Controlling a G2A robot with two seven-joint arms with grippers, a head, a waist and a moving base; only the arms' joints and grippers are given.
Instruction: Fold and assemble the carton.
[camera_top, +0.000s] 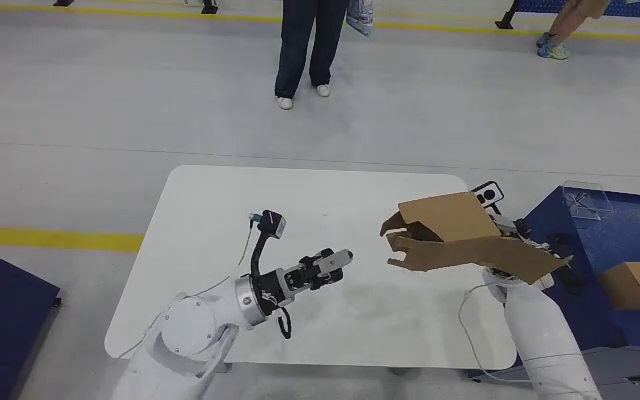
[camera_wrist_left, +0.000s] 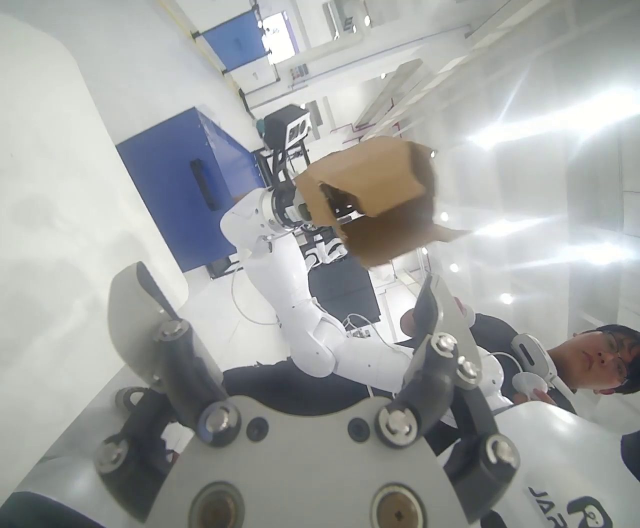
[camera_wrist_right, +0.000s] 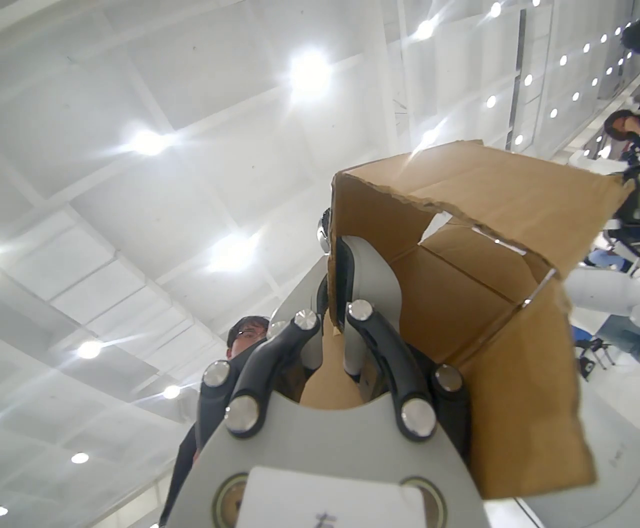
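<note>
A brown cardboard carton (camera_top: 455, 235), half opened into a tube with loose flaps, hangs in the air above the right end of the white table (camera_top: 200, 250). My right gripper (camera_wrist_right: 334, 250) is shut on one wall of the carton (camera_wrist_right: 490, 280), one finger inside and one outside. In the left wrist view the carton (camera_wrist_left: 372, 200) is held up by the far arm. My left gripper (camera_top: 338, 262) stands open above the table's middle, a short way left of the carton, with nothing between its fingers (camera_wrist_left: 432, 300).
A blue bin (camera_top: 590, 250) stands to the right of the table, with another brown box (camera_top: 622, 282) on it. A dark blue object (camera_top: 20, 305) sits on the floor at the left. A person stands on the floor beyond the table.
</note>
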